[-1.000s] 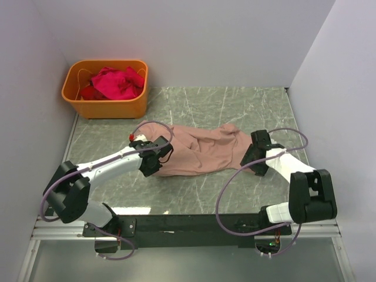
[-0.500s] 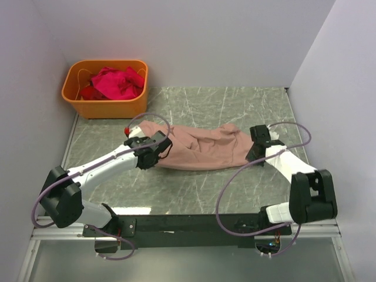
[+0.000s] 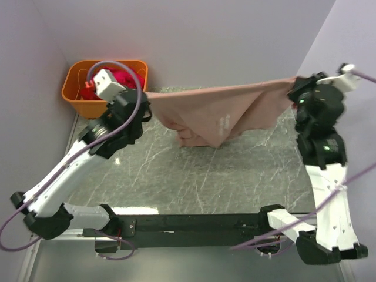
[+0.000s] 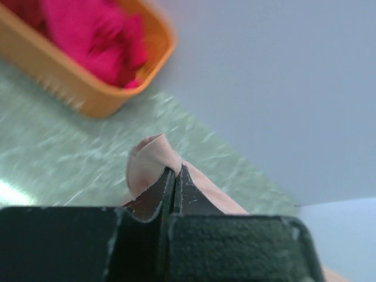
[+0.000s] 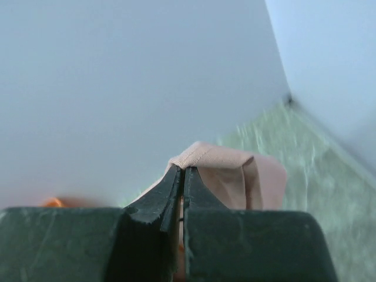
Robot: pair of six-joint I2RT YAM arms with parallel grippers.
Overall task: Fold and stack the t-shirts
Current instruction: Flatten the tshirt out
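At the far left corner the orange tub (image 3: pixel 81 106) sits on the counter (image 3: pixel 235 176), with the magenta shirts (image 3: pixel 123 76) bunched inside it. Just beside the tub my left tool (image 3: pixel 143 111) hangs above the counter, its jaws pressed together on one edge of the pink shirt (image 3: pixel 217 108). My wrist view shows a lump of cloth poking out past the tips. The shirt stretches across to my right tool (image 3: pixel 296 94), top edge taut, the rest hanging down to a point. Its lowest part may touch the counter, but I cannot tell. A small pale mark on the cloth is too small to read. My right tool, high near the right wall, is clamped on the other edge.
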